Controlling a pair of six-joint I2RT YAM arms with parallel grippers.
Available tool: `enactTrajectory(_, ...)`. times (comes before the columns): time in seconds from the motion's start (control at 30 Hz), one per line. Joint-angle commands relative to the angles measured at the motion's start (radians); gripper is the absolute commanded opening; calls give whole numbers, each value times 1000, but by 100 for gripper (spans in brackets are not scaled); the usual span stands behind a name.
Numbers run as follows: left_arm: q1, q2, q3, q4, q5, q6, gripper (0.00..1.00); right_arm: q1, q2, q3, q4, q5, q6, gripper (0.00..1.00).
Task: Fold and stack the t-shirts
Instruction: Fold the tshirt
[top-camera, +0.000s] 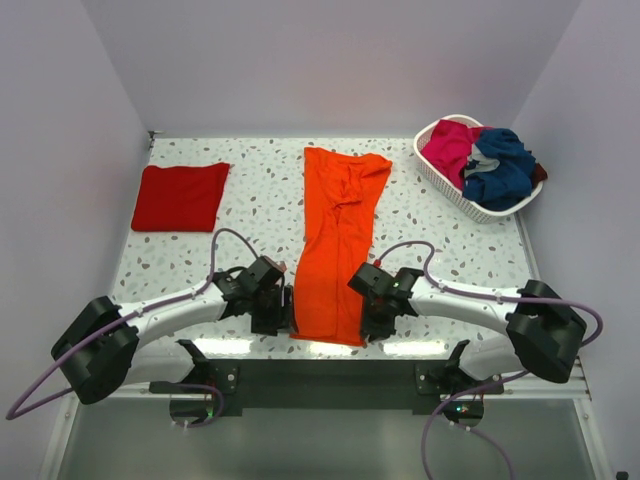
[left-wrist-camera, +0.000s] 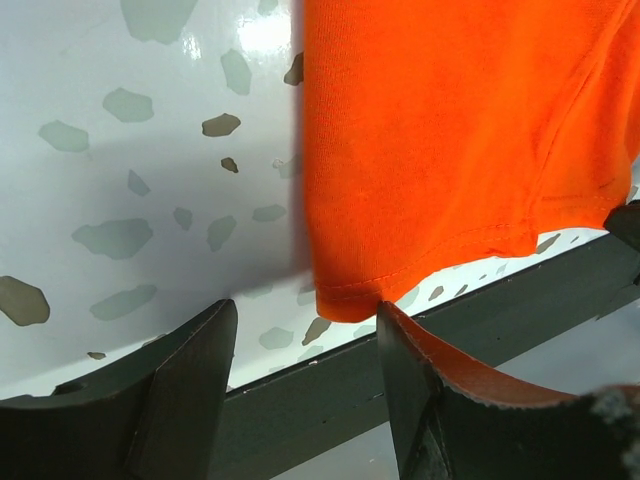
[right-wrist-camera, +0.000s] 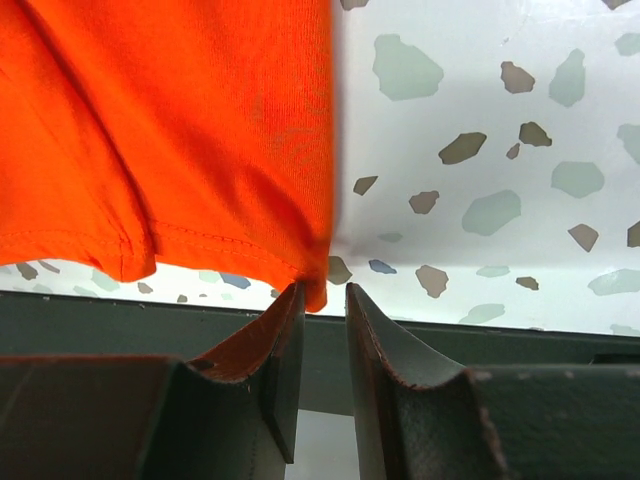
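No legible text, labels, brands, numbers or signs in any of three views.

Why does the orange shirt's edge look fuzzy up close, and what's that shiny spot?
Left wrist view: the orange t-shirt has a smeared edge beside the table, and glare whitens the tabletop. Right wrist view: its edge blurs too. Top view: sharp.

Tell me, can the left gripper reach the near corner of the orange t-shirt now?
Probably yes. The left gripper is open, and the corner of the orange t-shirt lies on the table just ahead of it, with nothing in between.
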Motion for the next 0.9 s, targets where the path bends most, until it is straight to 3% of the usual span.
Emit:
enactTrajectory(0.0, -8, 7, 2, -5, -19, 20, 63, 5, 28, 45, 21, 32, 19, 27)
enactTrajectory(0.47, -14, 105, 48, 34, 7, 91, 58, 5, 17, 54, -5, 41, 41, 26)
enactTrajectory(0.87, -40, 111, 36, 55, 16, 59, 47, 5, 2, 32, 3, 44, 45, 26)
